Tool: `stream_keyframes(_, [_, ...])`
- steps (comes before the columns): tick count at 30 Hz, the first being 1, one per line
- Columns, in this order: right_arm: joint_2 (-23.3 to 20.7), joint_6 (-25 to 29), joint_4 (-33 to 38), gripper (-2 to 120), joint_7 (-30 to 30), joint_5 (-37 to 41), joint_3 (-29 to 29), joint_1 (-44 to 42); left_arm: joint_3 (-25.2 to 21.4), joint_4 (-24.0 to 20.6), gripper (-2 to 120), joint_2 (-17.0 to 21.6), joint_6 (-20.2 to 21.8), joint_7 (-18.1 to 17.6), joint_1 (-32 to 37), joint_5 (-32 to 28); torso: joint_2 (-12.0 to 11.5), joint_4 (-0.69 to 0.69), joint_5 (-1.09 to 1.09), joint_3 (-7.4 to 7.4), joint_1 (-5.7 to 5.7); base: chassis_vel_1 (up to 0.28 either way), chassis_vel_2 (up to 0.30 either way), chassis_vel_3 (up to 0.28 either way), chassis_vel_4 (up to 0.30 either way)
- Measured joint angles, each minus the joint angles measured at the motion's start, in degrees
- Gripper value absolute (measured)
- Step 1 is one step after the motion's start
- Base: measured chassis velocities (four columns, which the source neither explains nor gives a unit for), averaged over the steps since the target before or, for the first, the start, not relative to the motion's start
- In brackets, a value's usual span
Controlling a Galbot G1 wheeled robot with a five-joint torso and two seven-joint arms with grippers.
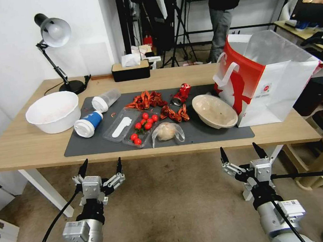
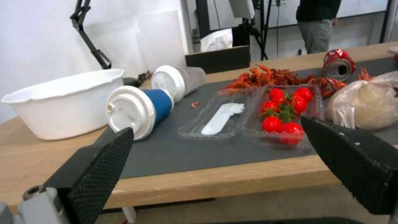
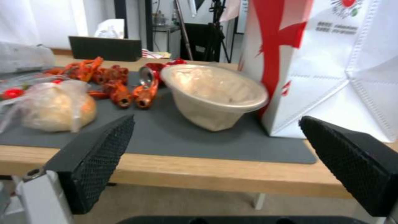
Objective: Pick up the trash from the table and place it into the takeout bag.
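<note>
Claws: your left claw (image 1: 100, 168) and right claw (image 1: 241, 153) hang wide, empty, short of tabletop (image 1: 25, 145) edge; trash untouched on mat (image 1: 95, 145); takeout bag (image 1: 273, 86) stands open beside paper bowl (image 1: 214, 110), ready for drops

Table (image 1: 25, 145) light matt wood; mat (image 1: 95, 145) dull grey; crushed can (image 1: 181, 93) glossy red metal

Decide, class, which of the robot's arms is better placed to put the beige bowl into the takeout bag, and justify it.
Probably the right. The right gripper hangs open before the table's near edge, nearly facing the beige bowl, which leans beside the takeout bag. The left gripper, also open, faces the cups.
</note>
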Motion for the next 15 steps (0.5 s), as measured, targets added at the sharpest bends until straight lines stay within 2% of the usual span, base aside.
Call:
stream_keyframes(1, [1.2,1.2,0.2,100,-0.1,-0.6,-1.8,-1.1,1.7,0.6,100,0.7,-0.8,-1.7,-0.6,-0.4,0.0,0.0,0.06,0.01,0.0,0.0,0.0,0.0,0.0])
stream_keyframes(2, [1.6,1.8,0.2,100,0.0,-1.0,-2.2,-1.5,3.8,1.3,100,1.6,-1.9,-3.9,-1.3,-1.0,0.0,-0.02,-0.07,-0.01,-0.01,0.0,0.0,0.0,0.0])
stream_keyframes(3, [1.6,1.8,0.2,100,0.0,-1.0,-2.2,-1.5,3.8,1.3,100,1.6,-1.9,-3.9,-1.3,-1.0,0.0,-0.02,-0.07,-0.01,-0.01,0.0,0.0,0.0,0.0])
stream_keyframes(4, [2.8,3.5,0.6,100,-0.1,-2.0,-4.3,-2.7,6.0,2.1,100,2.5,-3.0,-6.2,-2.1,-1.5,0.0,0.01,-0.05,0.0,0.0,0.0,0.0,0.0,0.0])
stream_keyframes(5, [4.1,5.0,0.8,100,-0.4,-2.8,-6.3,-3.8,8.6,3.0,100,3.6,-4.3,-8.9,-2.9,-2.2,0.0,-0.06,0.06,0.01,0.0,0.0,0.0,0.0,0.0])
stream_keyframes(6, [4.7,6.0,1.0,100,-0.4,-3.3,-7.1,-4.4,10.6,3.7,100,4.4,-5.4,-11.0,-3.7,-2.8,0.0,-0.05,-0.05,0.0,0.0,0.0,0.0,0.0,0.0])
stream_keyframes(9, [5.2,6.9,1.3,100,-0.4,-3.7,-7.8,-4.7,12.6,4.0,100,4.8,-6.6,-12.9,-3.8,-3.7,0.0,-0.01,0.0,0.0,0.0,0.0,0.0,0.0,0.0])
stream_keyframes(15, [5.2,6.9,1.5,100,-0.3,-3.7,-7.8,-4.7,12.8,4.0,100,4.7,-6.9,-13.1,-3.2,-3.9,0.0,-0.01,-0.01,0.01,0.0,0.0,0.0,0.0,0.0])
